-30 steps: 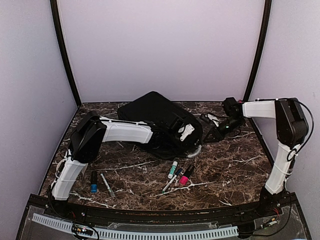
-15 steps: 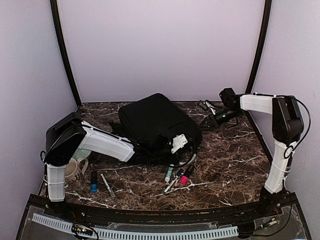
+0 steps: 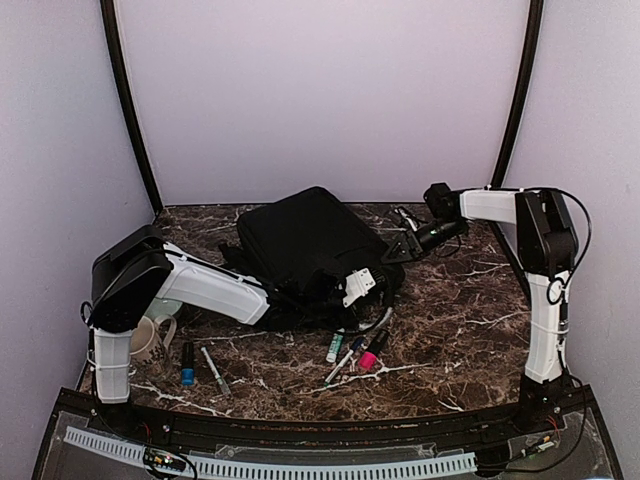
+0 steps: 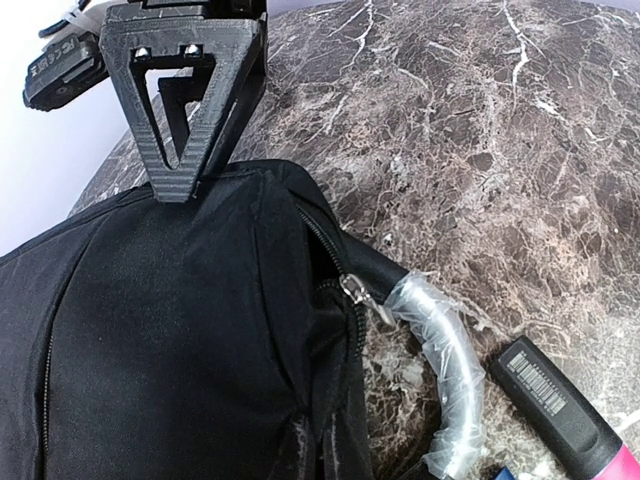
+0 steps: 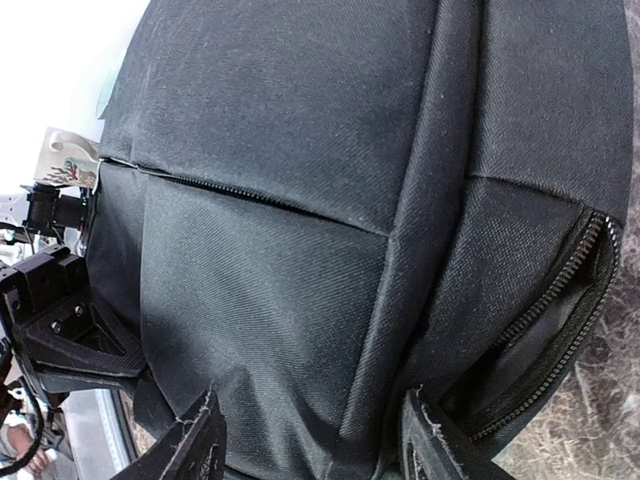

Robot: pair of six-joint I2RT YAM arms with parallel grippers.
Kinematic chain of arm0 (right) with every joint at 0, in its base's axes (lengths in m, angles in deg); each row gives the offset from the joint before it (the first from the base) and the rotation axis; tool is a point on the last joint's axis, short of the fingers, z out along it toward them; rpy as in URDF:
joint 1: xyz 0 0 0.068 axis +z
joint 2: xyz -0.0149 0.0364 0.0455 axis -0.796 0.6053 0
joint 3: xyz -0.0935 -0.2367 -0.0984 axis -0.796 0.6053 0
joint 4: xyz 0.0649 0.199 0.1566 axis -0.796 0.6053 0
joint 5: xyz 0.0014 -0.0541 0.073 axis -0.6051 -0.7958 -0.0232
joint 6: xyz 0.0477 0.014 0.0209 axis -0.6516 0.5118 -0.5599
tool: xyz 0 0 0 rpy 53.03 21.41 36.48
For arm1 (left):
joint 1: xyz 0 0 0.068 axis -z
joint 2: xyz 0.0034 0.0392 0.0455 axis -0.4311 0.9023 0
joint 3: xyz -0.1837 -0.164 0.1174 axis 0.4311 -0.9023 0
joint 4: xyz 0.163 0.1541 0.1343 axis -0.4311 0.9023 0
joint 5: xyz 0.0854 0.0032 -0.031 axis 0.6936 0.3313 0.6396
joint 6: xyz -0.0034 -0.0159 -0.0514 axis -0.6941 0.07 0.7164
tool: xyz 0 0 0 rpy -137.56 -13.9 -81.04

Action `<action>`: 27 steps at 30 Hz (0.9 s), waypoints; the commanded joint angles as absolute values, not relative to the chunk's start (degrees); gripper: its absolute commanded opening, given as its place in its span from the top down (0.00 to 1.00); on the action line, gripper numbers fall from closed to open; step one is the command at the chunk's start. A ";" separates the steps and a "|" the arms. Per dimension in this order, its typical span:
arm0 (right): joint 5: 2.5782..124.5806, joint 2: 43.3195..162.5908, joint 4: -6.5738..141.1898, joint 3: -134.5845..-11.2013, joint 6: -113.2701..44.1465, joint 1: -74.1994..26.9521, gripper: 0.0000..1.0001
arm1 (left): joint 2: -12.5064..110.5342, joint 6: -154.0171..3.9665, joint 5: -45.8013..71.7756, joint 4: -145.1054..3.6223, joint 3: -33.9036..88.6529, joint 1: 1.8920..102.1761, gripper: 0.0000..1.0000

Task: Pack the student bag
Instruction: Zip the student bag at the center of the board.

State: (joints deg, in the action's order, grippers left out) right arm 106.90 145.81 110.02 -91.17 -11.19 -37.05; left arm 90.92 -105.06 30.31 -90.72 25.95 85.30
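Black fabric fills both wrist views as we work at the student bag (image 3: 300, 235), which lies toward the back of the marble desk (image 3: 460, 320), between the two arms, its zipper partly undone along the near right side. Our left pincer (image 3: 362, 283) is closed at that edge. Its fingertips show at the bottom edge of its own camera's frame, and the cloth puckering beside the zipper pull (image 4: 347, 290) tells us it is pinching the bag there. Our right pincer (image 5: 312, 425) stands open, its fingers (image 5: 195, 445) apart on either side of the bag's far right corner, holding nothing that we can see. Loose markers (image 3: 352, 350) lie just in front of the bag and a mug (image 3: 150, 342) waits near the left arm's base, none of it packed yet. We judge the job in hand to be spreading the mouth. The left should hold its pinch steady and low while the right takes the opposite lip of the zipper, gripping thin cloth rather than the padded corner. It should then pull away gently so the bag does not slide onto the markers.
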 commanded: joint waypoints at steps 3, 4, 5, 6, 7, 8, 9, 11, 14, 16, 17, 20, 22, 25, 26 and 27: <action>102.67 142.79 109.17 -88.89 -17.48 -36.29 0.30 | 87.25 -104.43 31.08 -94.66 26.11 85.48 1.00; 101.54 142.62 108.86 -88.69 -17.82 -36.25 0.27 | 87.17 -104.32 31.04 -94.65 26.13 85.48 1.00; 100.32 142.56 109.03 -88.86 -18.20 -36.24 0.24 | 87.12 -104.27 30.94 -94.57 26.20 85.48 1.00; 99.30 142.57 109.27 -89.13 -18.46 -36.28 0.06 | 87.11 -104.27 30.95 -94.50 26.20 85.48 1.00; 98.20 142.49 109.37 -89.28 -18.70 -36.28 0.01 | 87.16 -104.24 30.96 -94.47 26.27 85.48 1.00; 96.89 142.23 109.11 -89.29 -19.22 -36.27 0.00 | 87.16 -104.18 30.96 -94.48 26.38 85.48 1.00; 95.87 141.92 108.67 -89.03 -19.72 -36.23 0.00 | 87.16 -104.13 30.87 -94.41 26.44 85.48 1.00; 96.89 141.46 108.59 -88.58 -19.46 -36.29 0.00 | 87.16 -104.17 30.72 -94.31 26.57 85.48 1.00; 101.51 141.65 109.93 -88.19 -17.65 -35.88 0.00 | 87.16 -104.27 30.94 -94.30 26.66 85.47 1.00; 103.17 141.97 110.62 -88.13 -17.05 -35.33 0.01 | 87.16 -104.28 31.11 -94.36 26.65 85.48 1.00; 104.52 142.12 110.58 -88.07 -17.03 -35.32 0.04 | 87.24 -104.28 31.20 -94.32 26.70 85.48 1.00; 107.81 143.06 111.03 -89.22 -17.20 -35.39 0.29 | 87.33 -104.12 31.52 -93.98 26.79 85.48 1.00; 110.10 143.59 111.96 -90.52 -17.03 -35.59 0.46 | 87.46 -104.11 31.24 -93.08 27.16 85.48 1.00; 115.89 143.33 111.75 -91.67 -17.93 -36.46 0.71 | 87.84 -104.23 30.40 -89.38 28.60 85.39 0.74; 118.24 143.10 111.67 -91.83 -18.24 -36.88 0.77 | 87.98 -103.91 29.75 -87.94 29.11 85.28 0.62; 120.28 142.70 111.40 -92.05 -18.64 -37.18 0.85 | 88.08 -103.07 28.67 -86.34 29.67 85.03 0.54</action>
State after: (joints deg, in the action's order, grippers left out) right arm 108.62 143.19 110.44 -89.86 -17.90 -36.63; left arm 90.92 -104.89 30.26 -89.43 26.47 85.30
